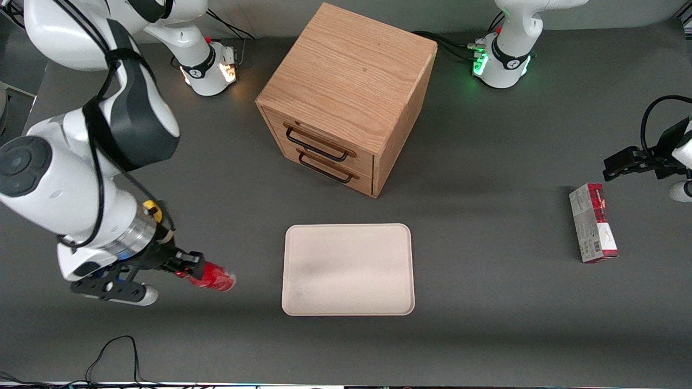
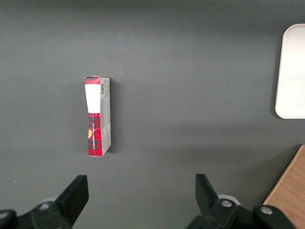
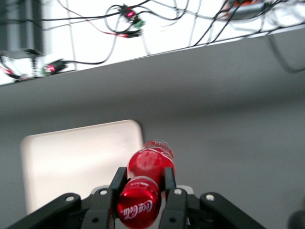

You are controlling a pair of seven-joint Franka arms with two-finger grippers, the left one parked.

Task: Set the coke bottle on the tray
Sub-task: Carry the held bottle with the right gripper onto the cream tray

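**Op 1:** Grey desk, and my end effector is clamped on the coke bottle, carrying it on its side near the tray, toward the working arm's end.

**Op 2:** I'd guess light, rigid, slick plastic; gripping near the cap suits. My wrist view shows both fingers pinching it; the front view doesn't.

The coke bottle looks like glossy red plastic, clamped in the matt black gripper. The tray is matt cream; the drawer box is grained wood on a matt grey bench.
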